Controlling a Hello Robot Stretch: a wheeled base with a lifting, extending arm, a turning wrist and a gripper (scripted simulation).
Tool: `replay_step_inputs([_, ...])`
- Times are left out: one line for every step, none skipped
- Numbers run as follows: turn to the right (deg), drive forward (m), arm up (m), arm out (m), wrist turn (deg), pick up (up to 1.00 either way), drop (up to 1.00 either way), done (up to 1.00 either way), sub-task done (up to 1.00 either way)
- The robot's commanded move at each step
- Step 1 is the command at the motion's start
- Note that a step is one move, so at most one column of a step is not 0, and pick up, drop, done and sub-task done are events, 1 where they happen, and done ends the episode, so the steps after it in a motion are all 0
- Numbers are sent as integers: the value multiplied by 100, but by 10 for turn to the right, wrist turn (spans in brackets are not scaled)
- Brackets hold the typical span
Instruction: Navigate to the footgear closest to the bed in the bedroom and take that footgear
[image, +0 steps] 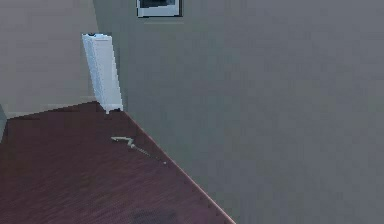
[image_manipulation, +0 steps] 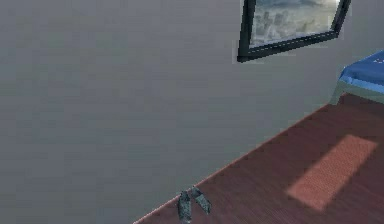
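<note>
A pair of small dark grey shoes (image_manipulation: 193, 204) lies on the dark wood floor (image_manipulation: 300, 170) close to the foot of the grey wall, low in the arm side view just left of the middle. A bed with a blue cover (image_manipulation: 366, 76) juts in at that view's right edge. In the forward view a thin pale thing (image: 124, 140) lies on the floor beside the wall's base; its kind is unclear.
A tall white unit (image: 102, 72) stands against the wall at the forward view's upper left. A grey wall (image: 270, 110) runs diagonally across that view. Framed pictures (image_manipulation: 292, 27) (image: 159, 7) hang on the walls. A sunlit patch (image_manipulation: 330, 172) lies on the floor.
</note>
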Motion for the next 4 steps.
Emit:
replay_step_inputs([0, 0, 14, 0, 0, 0, 0, 0, 0])
replay_step_inputs([0, 0, 0, 50, 0, 0, 0, 0, 0])
replay_step_inputs([0, 0, 0, 0, 450, 0, 0, 0, 0])
replay_step_inputs([0, 0, 0, 0, 450, 0, 0, 0, 0])
